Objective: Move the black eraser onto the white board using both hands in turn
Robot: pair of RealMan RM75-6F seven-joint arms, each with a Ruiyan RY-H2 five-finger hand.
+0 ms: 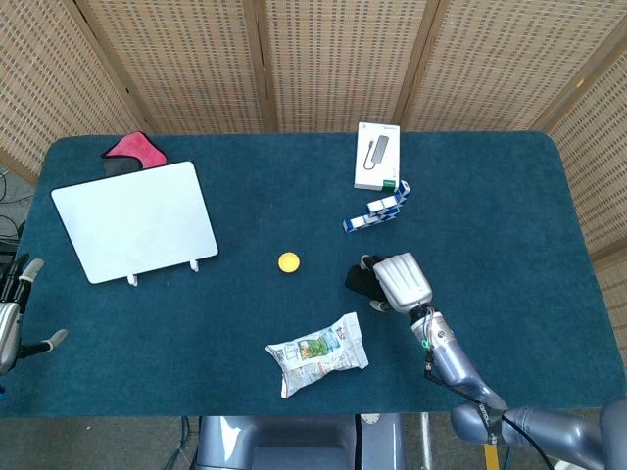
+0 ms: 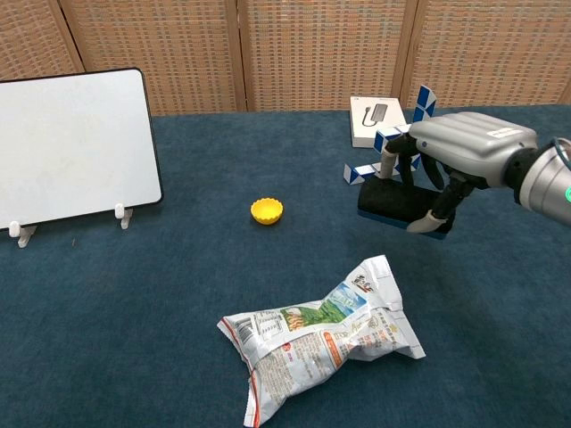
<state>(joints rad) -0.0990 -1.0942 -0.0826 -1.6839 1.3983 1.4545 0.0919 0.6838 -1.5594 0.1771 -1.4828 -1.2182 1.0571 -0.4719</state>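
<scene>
The right hand [image 2: 446, 165] is closed around the black eraser [image 2: 397, 204]: its fingers [image 2: 390, 157] come down over the far long side of the block and the thumb [image 2: 433, 217] presses on the near side, so the eraser is pinched from above. In the chest view the eraser hangs under the palm in the right middle of the frame, and it seems lifted clear of the table [image 2: 134, 294], though the gap below it is hard to judge. In the head view the right hand [image 1: 401, 282] covers most of the eraser [image 1: 360, 280]; only a dark end shows at the left of the silver palm, a little right of centre.

The left hand [image 1: 14, 318] shows only at the lower left edge of the head view. It holds nothing, and its fingers are spread apart.

The eraser is a flat, dark, rectangular block with a thin blue edge along the bottom. The right hand has a smooth grey metallic shell with pale fingertips. The white board [image 2: 71, 147] is a smooth glossy panel with rounded corners and a dark rim, leaning on small white feet at the upper left of the chest view, well apart from the eraser. The table is covered with a dark blue, felt-like cloth.
</scene>
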